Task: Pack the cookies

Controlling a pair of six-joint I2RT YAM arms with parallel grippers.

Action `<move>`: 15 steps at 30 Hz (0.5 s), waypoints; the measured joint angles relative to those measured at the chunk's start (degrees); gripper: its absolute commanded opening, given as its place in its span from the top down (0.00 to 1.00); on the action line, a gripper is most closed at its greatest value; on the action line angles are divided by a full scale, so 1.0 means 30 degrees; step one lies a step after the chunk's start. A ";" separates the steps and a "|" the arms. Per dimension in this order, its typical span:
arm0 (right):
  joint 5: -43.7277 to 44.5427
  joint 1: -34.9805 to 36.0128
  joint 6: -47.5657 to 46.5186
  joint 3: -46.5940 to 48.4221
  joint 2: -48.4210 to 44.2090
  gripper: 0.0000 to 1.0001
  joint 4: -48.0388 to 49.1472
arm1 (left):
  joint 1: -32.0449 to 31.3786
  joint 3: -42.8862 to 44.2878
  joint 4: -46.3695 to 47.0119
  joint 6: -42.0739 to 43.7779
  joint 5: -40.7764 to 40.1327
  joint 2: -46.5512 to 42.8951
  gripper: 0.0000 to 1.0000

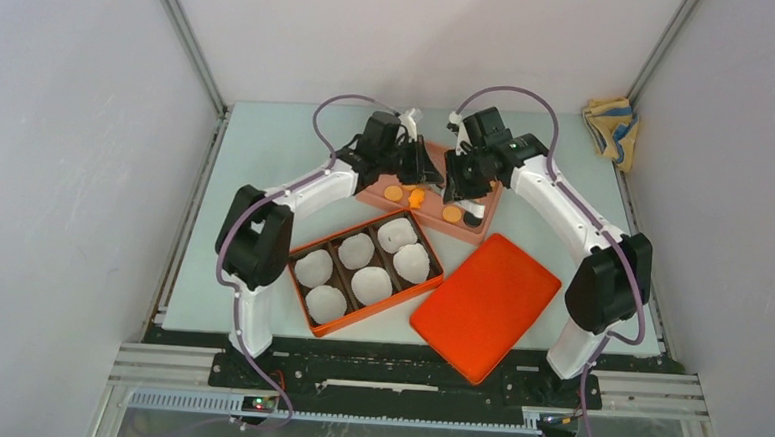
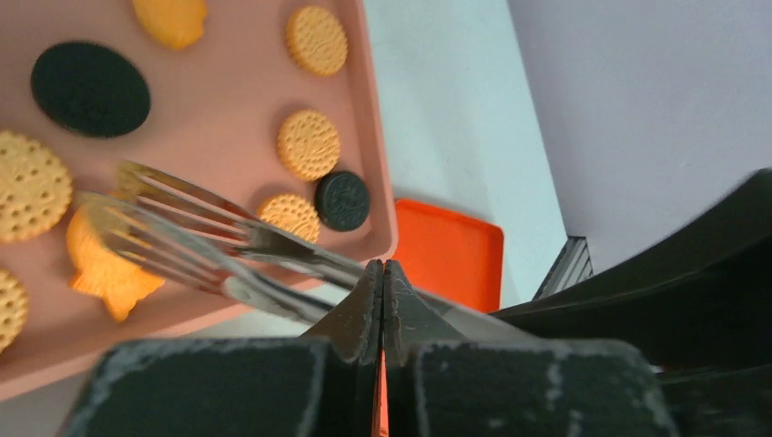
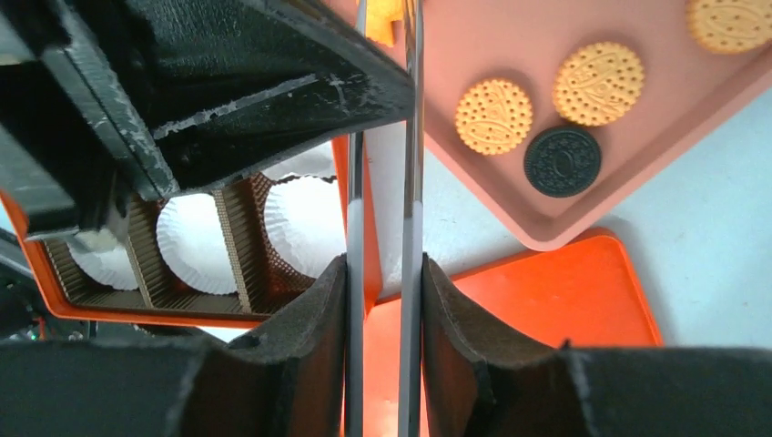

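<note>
1. The right end effector (image 3: 384,266) is clamped on a pair of silver metal tongs (image 3: 412,137). One dark finger presses on each blade, and the blades run straight ahead of it.
2. The left end effector (image 2: 383,269) is clenched fully, finger against finger, with nothing visible between them. The tongs pass just beneath and ahead of it; whether they touch it cannot be told.
3. The small flat round cookies (image 2: 309,144), mostly orange with a few black, lie scattered in a shallow pink rectangular tray (image 2: 228,91) ahead of both end effectors.
4. The forked tong tips reach over an orange lobed cookie (image 2: 105,269), ahead and to the left of the left end effector. Contact there cannot be judged.
5. To the left of the right end effector sits an orange six-compartment box (image 1: 302,294), with a white pleated paper cup (image 1: 357,249) in each compartment.
6. A flat orange rectangular lid (image 1: 484,304) lies on the pale bench (image 1: 267,152) beside the box, behind the right end effector.
</note>
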 measured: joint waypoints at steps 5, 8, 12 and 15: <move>0.0860 -0.0036 -0.0204 0.0007 -0.0583 0.65 -0.0816 | 0.0423 -0.1100 -0.0087 0.0211 -0.0313 -0.0408 1.00; 0.1647 0.0036 -0.0219 -0.0058 -0.0940 0.65 -0.0699 | 0.1042 -0.1246 -0.0590 0.0430 -0.0619 -0.0874 1.00; 0.2368 0.0124 -0.0262 -0.0911 -0.1821 0.61 -0.0058 | 0.1719 -0.1413 -0.1705 0.1005 -0.1800 -0.2266 1.00; 0.3111 0.0350 -0.0262 -0.1435 -0.1945 0.55 0.0342 | 0.1872 -0.2171 -0.2310 0.1494 -0.2980 -0.4255 1.00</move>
